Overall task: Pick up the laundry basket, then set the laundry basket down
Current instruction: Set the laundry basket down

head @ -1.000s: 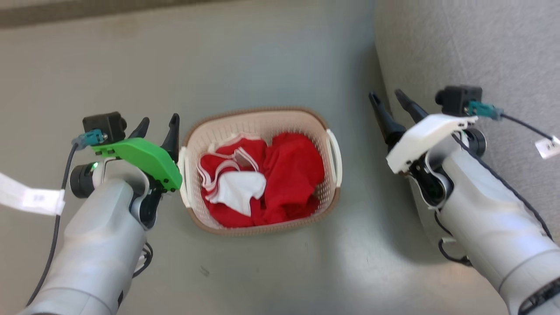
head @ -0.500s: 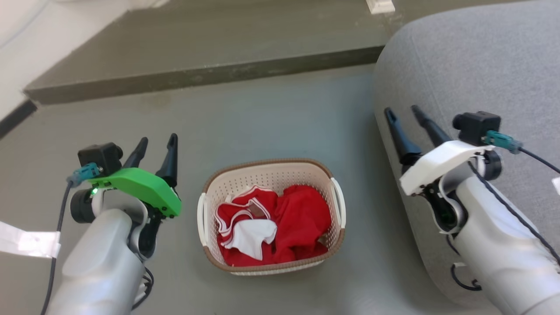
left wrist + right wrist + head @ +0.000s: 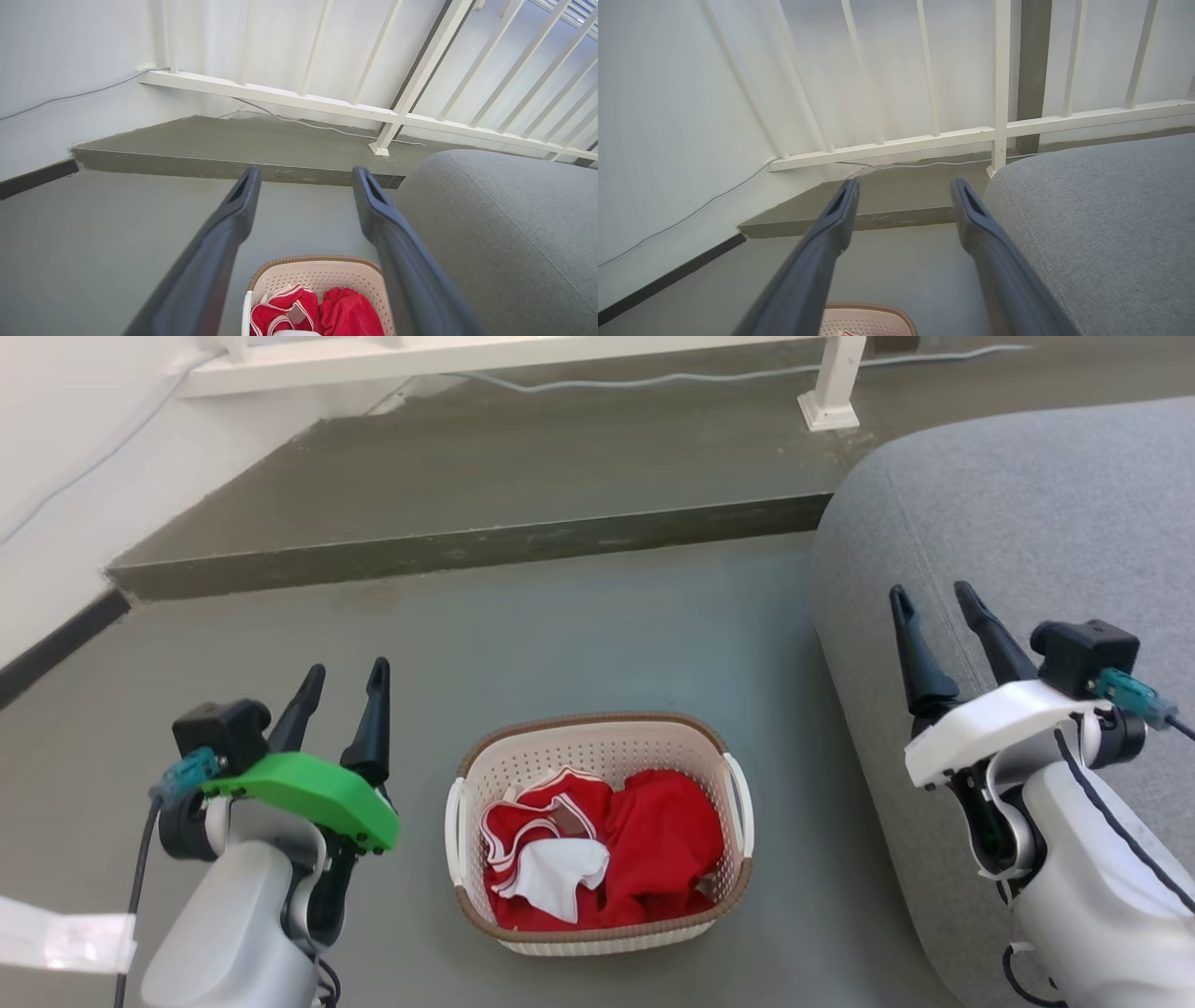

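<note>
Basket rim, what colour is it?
The rim is brown, with a woven look; head view shows it best.

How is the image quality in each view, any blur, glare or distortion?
Head view: sharp, in soft even light; the laundry basket casts barely any shadow. Left wrist view: the wide-angle lens splays the white railing. Right wrist view: its bars bow at the left, and the pale wall looks washed out.

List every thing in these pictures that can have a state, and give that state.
laundry basket: upright on the floor, not held, loaded.
clothes: red and white, crumpled inside the basket.
left tool: open, empty, apart from the basket.
right tool: open, empty, apart from the basket.
</note>
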Controlling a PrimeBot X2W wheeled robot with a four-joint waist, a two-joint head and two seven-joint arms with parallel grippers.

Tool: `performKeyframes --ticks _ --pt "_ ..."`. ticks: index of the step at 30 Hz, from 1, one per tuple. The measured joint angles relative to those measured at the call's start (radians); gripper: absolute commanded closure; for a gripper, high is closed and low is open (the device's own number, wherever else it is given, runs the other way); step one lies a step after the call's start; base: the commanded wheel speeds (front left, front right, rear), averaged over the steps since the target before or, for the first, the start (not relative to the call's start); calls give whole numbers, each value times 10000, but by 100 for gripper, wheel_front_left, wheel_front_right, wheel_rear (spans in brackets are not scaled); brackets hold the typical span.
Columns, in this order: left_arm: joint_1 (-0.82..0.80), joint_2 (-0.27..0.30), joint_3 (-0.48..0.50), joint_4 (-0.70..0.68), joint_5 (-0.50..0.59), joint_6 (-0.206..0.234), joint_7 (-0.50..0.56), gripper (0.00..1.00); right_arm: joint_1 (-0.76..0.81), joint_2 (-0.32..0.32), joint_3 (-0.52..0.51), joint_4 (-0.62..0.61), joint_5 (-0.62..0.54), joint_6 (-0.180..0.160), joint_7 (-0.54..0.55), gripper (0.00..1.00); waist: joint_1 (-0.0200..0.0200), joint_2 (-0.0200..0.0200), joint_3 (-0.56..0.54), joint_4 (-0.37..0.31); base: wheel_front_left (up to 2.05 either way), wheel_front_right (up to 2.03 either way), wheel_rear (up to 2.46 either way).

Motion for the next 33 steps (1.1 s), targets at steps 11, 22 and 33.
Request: performKeyframes --ticks 11,22,33 --pt "1225 6 736 -1133 782 324 -2 0 990 61 -399 -915 -575 -284 0 0 0 0 -213 74 0 0 0" --pt "1956 -150 1007 -1845 1300 370 0 0 1575 136 -573 -1360 -842 -286 0 0 0 0 -288 66 0 0 0" --pt "2351 -253 1198 -2382 1649 370 -2 0 1842 316 -740 -1664 -1093 -274 0 0 0 0 -274 32 0 0 0"
